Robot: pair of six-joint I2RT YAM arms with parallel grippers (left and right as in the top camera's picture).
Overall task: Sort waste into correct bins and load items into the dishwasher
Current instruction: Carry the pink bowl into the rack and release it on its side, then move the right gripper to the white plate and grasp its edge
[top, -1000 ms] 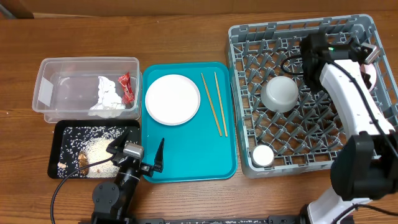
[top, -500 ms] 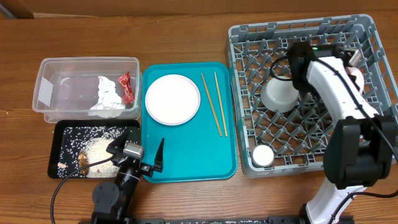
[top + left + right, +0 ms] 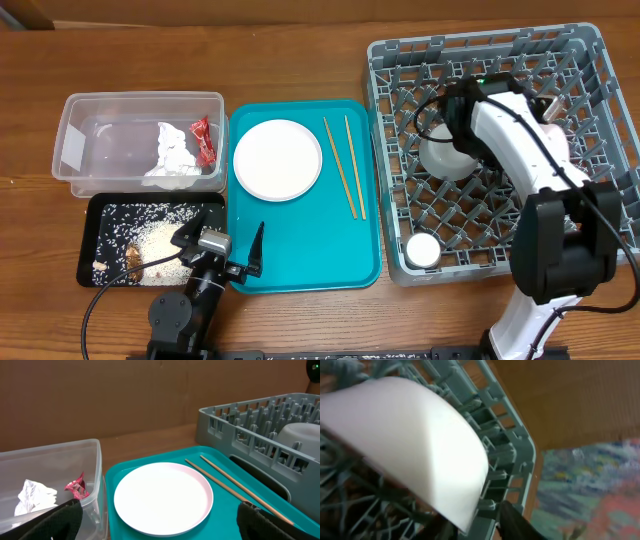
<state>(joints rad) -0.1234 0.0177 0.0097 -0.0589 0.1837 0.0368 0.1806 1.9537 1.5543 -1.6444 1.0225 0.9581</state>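
The large white plate [image 3: 277, 159] [image 3: 162, 497] and two chopsticks [image 3: 345, 165] [image 3: 235, 487] lie on the teal tray [image 3: 300, 255]. My left gripper [image 3: 232, 222] [image 3: 160, 526] hangs wide open and empty at the tray's near edge. In the grey dish rack [image 3: 480, 40] are an upturned bowl [image 3: 448, 150] and a small cup [image 3: 422, 250]. The smaller plate [image 3: 410, 435] stands on edge between the rack's pegs. My right gripper [image 3: 548, 108] [image 3: 472, 520] straddles its rim, jaws slightly parted, a gap beside the right finger.
The clear tub [image 3: 90, 120] at the left holds a white napkin [image 3: 172, 155] and red wrapper [image 3: 203, 140]. In front of it, the black tray [image 3: 100, 215] holds rice scraps [image 3: 160, 240]. My right arm crosses over the rack.
My right arm has swung left over the rack, and its jaws have parted from the small plate's rim. The left arm has not moved.
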